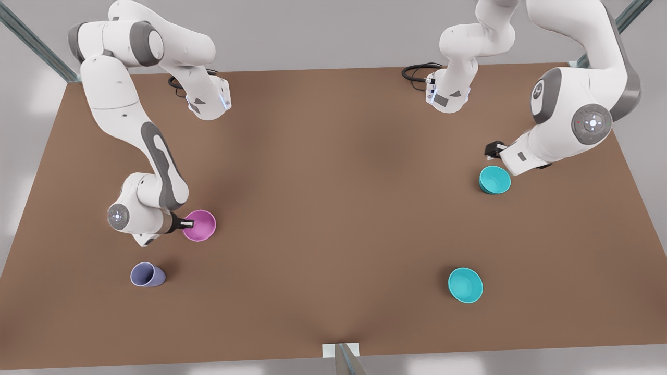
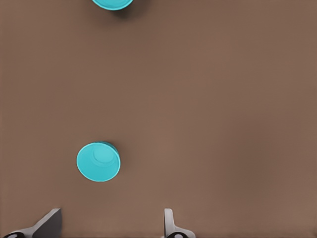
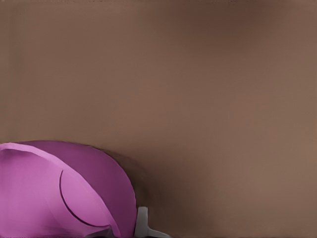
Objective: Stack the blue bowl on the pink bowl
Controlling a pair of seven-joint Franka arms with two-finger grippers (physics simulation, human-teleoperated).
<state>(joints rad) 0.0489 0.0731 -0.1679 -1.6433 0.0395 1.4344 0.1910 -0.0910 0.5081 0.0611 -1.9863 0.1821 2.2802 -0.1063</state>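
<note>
teal, glossy, hard-looking: the spare teal bowl (image 1: 465, 285) sits nearest the front edge of the brown worktop (image 1: 333, 219), toward the front view's right, nothing touching it. level with it on the front view's left, a lavender cup (image 1: 147, 275), standing apart.

a little further back, front view's left: the pink bowl (image 1: 199, 225), upright on the worktop. the right claw (image 1: 186, 224) is at its rim on the arm's side. the right wrist view has the pink wall close against it; whether the claw grips the bowl or only sits at the rim, cannot tell.

further back again, front view's right: the blue bowl (image 1: 495, 179), upright, open side up, well apart from the pink one. i take it as the one to move since the left claw (image 1: 492, 150) hovers just beyond it. the left wrist view has the claw spread wide and empty, the bowl ahead of its fingertips (image 2: 169, 223) and not between them.

handling, judged: small thin-walled bowl, likely light and rigid, smooth sides that could slip. best hold looks to be the rim, one pad inside and one outside, firm pinch. a squeeze across the whole body might pop it loose. nesting calls for a level carry and a centred drop.
</note>
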